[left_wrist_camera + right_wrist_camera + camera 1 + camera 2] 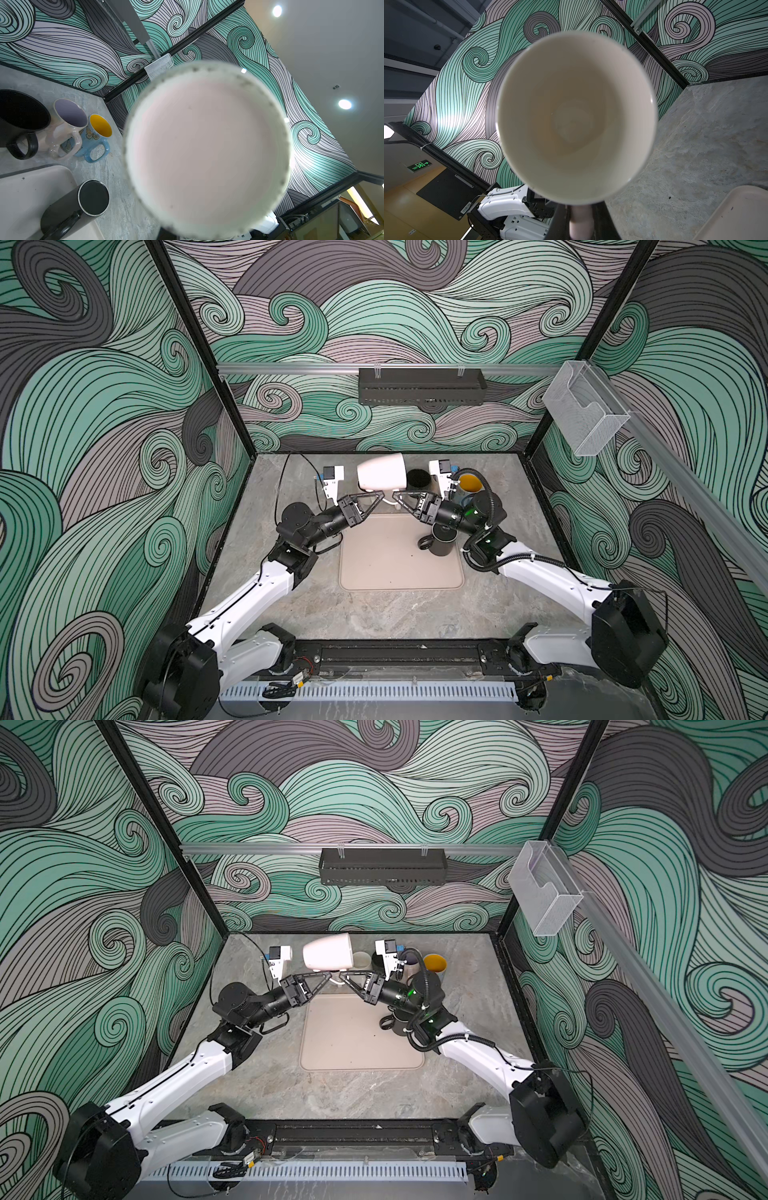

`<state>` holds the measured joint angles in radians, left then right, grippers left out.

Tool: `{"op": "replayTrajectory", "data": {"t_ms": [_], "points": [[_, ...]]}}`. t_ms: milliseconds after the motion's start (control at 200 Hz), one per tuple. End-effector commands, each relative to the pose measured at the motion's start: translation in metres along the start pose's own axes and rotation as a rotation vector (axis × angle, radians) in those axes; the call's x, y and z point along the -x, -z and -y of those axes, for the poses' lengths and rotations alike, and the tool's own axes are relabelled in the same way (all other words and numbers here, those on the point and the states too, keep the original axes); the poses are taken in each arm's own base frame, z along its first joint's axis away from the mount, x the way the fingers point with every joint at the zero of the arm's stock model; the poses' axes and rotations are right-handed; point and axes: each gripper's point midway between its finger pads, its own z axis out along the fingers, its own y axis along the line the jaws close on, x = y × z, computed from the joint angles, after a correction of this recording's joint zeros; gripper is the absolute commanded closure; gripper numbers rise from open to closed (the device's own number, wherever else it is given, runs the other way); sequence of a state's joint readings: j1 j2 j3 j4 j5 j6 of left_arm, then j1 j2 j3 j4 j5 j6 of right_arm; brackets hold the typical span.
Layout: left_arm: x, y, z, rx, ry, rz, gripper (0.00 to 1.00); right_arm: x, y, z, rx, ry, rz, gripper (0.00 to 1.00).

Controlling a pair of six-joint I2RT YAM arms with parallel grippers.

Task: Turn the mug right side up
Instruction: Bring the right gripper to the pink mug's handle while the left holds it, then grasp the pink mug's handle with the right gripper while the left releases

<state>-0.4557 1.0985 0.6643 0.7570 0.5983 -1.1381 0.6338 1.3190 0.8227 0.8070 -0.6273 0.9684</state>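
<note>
A white, faintly pink mug point(382, 475) hangs on its side above the table's far middle in both top views, its open mouth toward the right. My left gripper point(380, 492) and right gripper point(397, 495) meet tip to tip under it at the handle. In the right wrist view I look into the mug's mouth point(577, 116), and the handle point(580, 222) sits pinched between the dark fingers point(560, 220). In the left wrist view the mug's base point(207, 149) fills the picture and hides the left jaws, which look closed at the handle in the top views.
A black mug point(440, 543) stands on the beige mat point(386, 568) just below the right arm. At the back right stand a black mug point(20, 116), a pink mug with a lavender inside point(70, 116) and a blue mug with a yellow inside point(470, 483).
</note>
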Motion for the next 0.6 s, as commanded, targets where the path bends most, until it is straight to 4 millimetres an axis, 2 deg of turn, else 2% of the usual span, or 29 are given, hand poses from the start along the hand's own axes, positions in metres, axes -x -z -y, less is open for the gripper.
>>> {"op": "replayTrajectory", "data": {"t_ms": [0,85,300,590], "points": [[0.019,-0.003,0.006,-0.036,-0.048,0.057,1.0,0.005,0.0,-0.029,0.095,0.053,-0.001,1.0],[0.017,-0.006,0.006,-0.056,-0.034,0.045,1.0,0.007,-0.002,-0.031,0.102,0.057,0.003,1.0],[0.014,-0.009,0.005,-0.063,-0.032,0.032,1.0,0.009,-0.008,-0.031,0.11,0.057,0.0,0.87],[0.01,-0.013,0.005,-0.074,-0.031,-0.001,1.0,0.011,-0.015,-0.027,0.109,0.05,-0.004,0.8]]}}
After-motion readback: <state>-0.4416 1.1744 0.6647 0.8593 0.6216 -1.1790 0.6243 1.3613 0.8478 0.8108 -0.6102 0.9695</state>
